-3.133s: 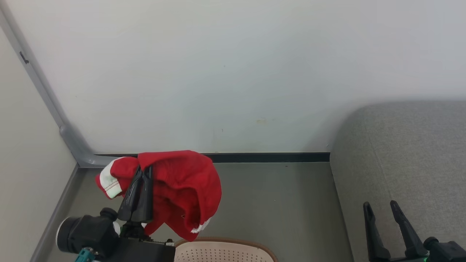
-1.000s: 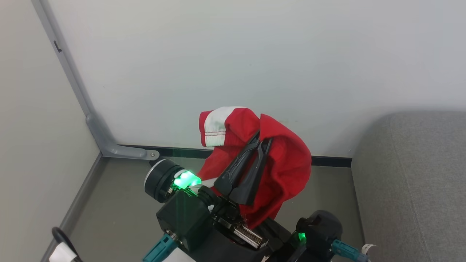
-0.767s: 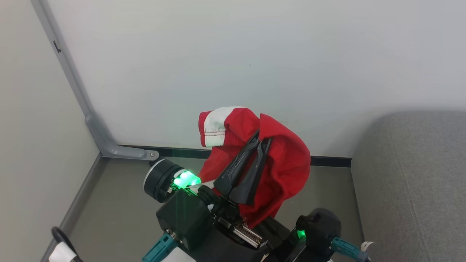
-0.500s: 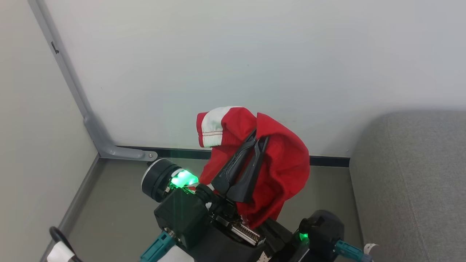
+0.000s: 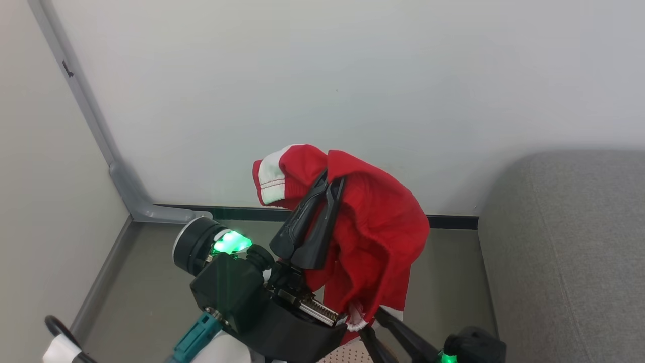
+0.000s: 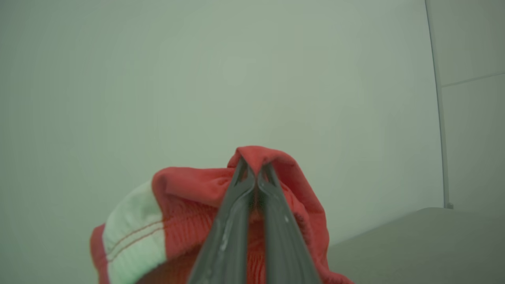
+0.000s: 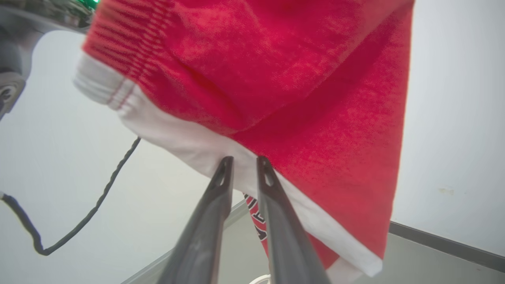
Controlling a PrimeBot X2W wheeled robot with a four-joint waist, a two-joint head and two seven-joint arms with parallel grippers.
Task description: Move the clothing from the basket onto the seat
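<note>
My left gripper [image 5: 332, 182] is shut on a fold of the red clothing [image 5: 373, 237] and holds it up in front of the wall. The garment drapes over the fingers, with a white cuff at its upper left. In the left wrist view the left gripper [image 6: 256, 167] pinches the red clothing [image 6: 185, 189] at its tips. My right gripper [image 5: 371, 319] reaches up from below to the hanging hem. In the right wrist view the right gripper [image 7: 245, 159] stands narrowly open at the white band of the clothing [image 7: 276, 79]. A sliver of the basket [image 5: 347, 355] shows at the bottom edge. The grey seat [image 5: 564, 242] lies to the right.
A white wall stands close behind, with a black baseboard [image 5: 448, 222] along its foot. A grey corner trim [image 5: 121, 176] runs down at the left. Grey floor [image 5: 151, 282] lies between the wall and the seat. A black cable [image 7: 79, 221] hangs at the left of the right wrist view.
The camera has shifted a little. The left gripper has carried the garment slightly left, and it hangs lower. The right gripper's fingers have drawn back to the right and parted slightly.
</note>
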